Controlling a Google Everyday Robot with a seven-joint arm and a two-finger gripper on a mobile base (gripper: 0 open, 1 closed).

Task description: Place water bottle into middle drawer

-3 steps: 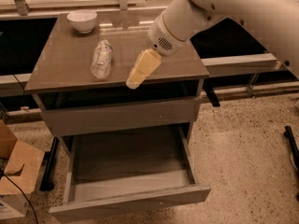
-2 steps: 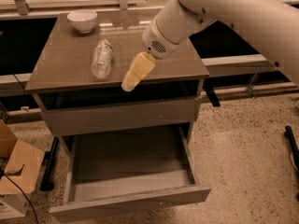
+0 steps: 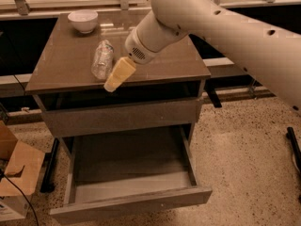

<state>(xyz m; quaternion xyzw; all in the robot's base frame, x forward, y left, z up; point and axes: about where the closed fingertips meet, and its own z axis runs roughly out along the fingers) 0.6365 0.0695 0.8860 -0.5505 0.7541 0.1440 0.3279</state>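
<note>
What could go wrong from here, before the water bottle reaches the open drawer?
1. The small clear crinkled plastic water bottle lies on its side on the brown cabinet top, right beside the tan gripper; a nudge could roll it away.
2. The wide shallow grey-brown middle drawer is open below; a release too far forward might miss it and hit the floor.
</note>
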